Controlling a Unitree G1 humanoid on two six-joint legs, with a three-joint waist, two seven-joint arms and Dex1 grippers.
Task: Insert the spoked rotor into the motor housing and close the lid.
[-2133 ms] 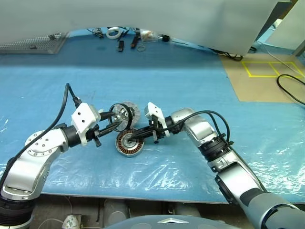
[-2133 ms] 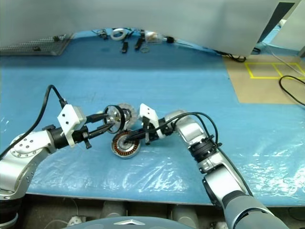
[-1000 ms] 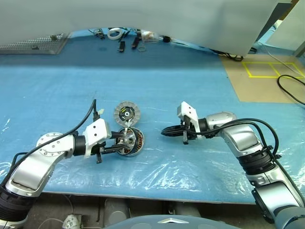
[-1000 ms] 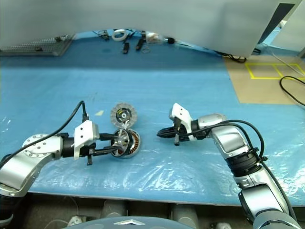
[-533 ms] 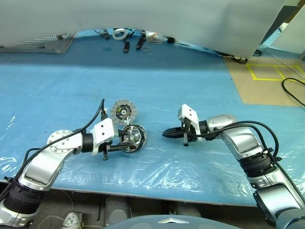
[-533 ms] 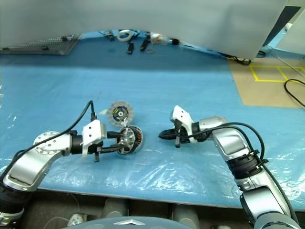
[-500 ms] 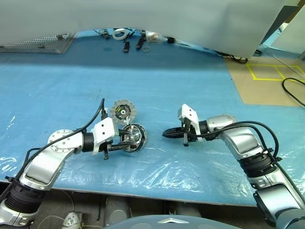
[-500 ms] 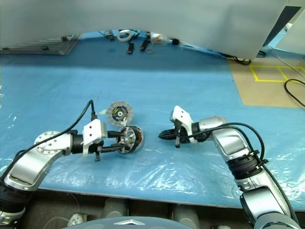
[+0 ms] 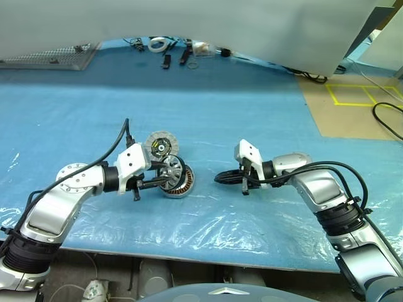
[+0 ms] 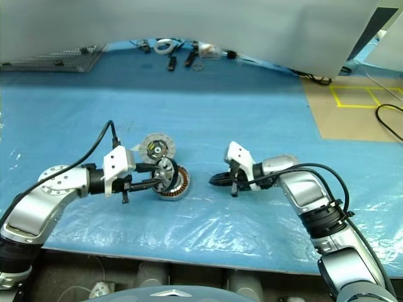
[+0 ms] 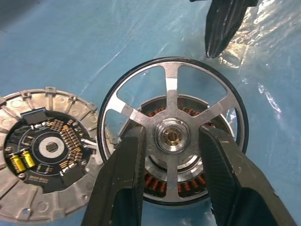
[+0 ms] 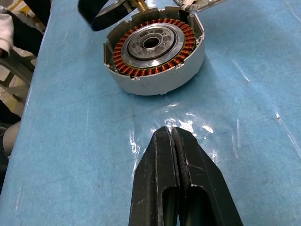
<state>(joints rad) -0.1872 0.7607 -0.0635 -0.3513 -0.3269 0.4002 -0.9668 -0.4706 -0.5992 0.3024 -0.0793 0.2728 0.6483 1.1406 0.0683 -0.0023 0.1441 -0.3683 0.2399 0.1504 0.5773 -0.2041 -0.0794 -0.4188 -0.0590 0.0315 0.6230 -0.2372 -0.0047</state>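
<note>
L gripper (image 11: pixel 171 181) is partly open, its two black fingers (image 11: pixel 123 179) clamped on either side of the hub of the spoked wheel (image 11: pixel 171 101). Wheel is held on edge, tilted, dark rim w/ silver spokes, right up against the open top of the motor drum (image 12: pixel 155 56); whether it's seated can't tell. Through the spokes you see the drum's copper windings behind. In the head view the wheel (image 9: pixel 170 171) sits at the drum's left side, drum (image 9: pixel 181 182) resting on the blue sheet (image 9: pixel 252 113).

Lid (image 9: pixel 160 146) lies flat on the sheet just beyond the wheel and drum, near-touching the wheel's rim in the L wrist view; face up is the one w/ radial marks and black-and-yellow centre (image 11: pixel 44 153).

R gripper (image 12: pixel 175 141) is fully closed, fingers pressed together, holding nothing. It hangs low over the sheet, pointing at the drum from the right, a clear gap between tip and drum. In the head view it (image 9: pixel 219 178) is well right of the drum.

Far edge of sheet: small tools, a roll of tape (image 9: pixel 153 43). Yellow tape marks on brown board at right.
</note>
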